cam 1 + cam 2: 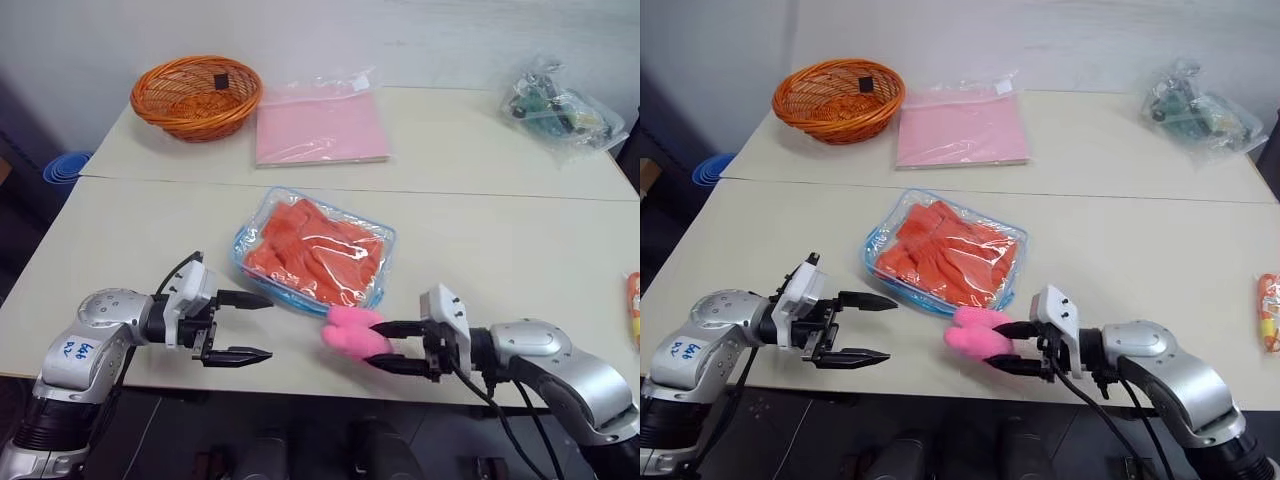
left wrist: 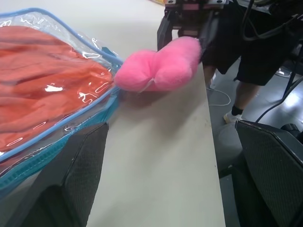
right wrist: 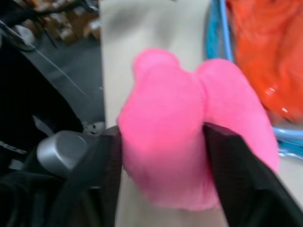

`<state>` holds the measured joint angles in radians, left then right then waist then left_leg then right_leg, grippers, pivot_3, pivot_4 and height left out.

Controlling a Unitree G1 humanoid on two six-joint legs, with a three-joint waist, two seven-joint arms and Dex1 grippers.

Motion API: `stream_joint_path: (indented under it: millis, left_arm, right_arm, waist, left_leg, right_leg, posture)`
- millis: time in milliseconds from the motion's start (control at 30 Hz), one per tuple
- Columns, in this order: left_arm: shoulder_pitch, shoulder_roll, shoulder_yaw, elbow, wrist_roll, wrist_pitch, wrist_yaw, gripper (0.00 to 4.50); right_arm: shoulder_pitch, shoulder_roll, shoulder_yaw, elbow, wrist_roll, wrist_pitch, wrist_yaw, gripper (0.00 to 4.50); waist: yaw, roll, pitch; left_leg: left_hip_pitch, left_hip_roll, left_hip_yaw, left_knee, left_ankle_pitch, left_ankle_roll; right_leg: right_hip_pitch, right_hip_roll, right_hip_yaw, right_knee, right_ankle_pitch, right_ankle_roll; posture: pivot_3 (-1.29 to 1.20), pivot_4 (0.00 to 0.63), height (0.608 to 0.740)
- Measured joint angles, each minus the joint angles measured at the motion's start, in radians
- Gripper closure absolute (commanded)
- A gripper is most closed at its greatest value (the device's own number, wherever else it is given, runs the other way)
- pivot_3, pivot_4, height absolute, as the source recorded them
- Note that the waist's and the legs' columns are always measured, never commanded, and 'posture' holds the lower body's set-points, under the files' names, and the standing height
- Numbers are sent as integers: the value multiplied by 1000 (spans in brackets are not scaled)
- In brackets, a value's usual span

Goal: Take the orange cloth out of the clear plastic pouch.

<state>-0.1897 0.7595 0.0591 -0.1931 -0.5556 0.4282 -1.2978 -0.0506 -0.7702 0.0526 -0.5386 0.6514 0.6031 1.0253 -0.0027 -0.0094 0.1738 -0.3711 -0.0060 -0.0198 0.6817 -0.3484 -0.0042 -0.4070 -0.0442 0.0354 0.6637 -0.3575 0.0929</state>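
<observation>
Clear plastic pouch [image 1: 314,252] lies diagonally, one end toward right tool [image 1: 382,345].

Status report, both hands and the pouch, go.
Left hand open, beside pouch. Right hand astride pink plush toy, fingers either side. Orange cloth inside pouch. Nothing in the way.

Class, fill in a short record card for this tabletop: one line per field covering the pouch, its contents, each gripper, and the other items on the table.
pouch: clear plastic pouch flat on the table, near the front edge
contents: orange cloth inside the pouch
plush toy: pink, at the pouch's near corner
right gripper: fingers on either side of the plush toy
left gripper: open, apart from the pouch
far side: orange wicker basket, pink sheet packet, bag of green and dark parts
</observation>
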Motion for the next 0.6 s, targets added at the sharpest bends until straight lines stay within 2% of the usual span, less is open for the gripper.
stream_joint_path:
  millis: [67,200,267,400,500,600]
  left_arm:
    - [-1,1,-1,1,0,0,0,0]
    - [-2,7,0,12,1,-2,-6,0]
    - [-11,7,-1,21,4,-5,-9,0]
    - [-38,7,-9,50,13,-27,-14,0]
    - [-44,3,-29,54,18,-36,-15,0]
    - [-51,3,-34,58,20,-40,-15,0]
  right_arm:
    - [37,-53,-43,-26,31,-8,51,59]
    - [98,-165,-184,-48,131,25,142,23]
    - [70,-175,-214,-21,103,-30,167,23]
    - [-102,-146,-118,197,-217,-395,166,23]
    - [-258,-88,40,394,-464,-660,156,23]
    - [-346,-17,130,522,-596,-832,127,23]
  waist:
    - [0,0,0]
    - [1,0,0]
    - [-4,0,0]
    - [-12,0,0]
    - [-23,0,0]
    - [-26,0,0]
  left_leg:
    - [0,0,0,0,0,0]
    - [1,0,0,0,-3,5]
    - [2,0,0,0,-3,5]
    - [3,0,1,0,-2,4]
    - [0,0,2,0,1,-1]
    - [-1,0,2,0,1,-2]
  right_leg:
    - [0,0,0,-1,0,0]
    - [2,0,0,-1,0,0]
    - [2,0,0,-1,0,0]
    - [1,0,0,0,0,0]
    - [-2,0,0,2,0,0]
    - [-4,0,0,3,0,0]
  posture:
    - [0,150,740]
    - [0,150,740]
    - [0,150,740]
    - [0,150,740]
    - [0,150,740]
    - [0,150,740]
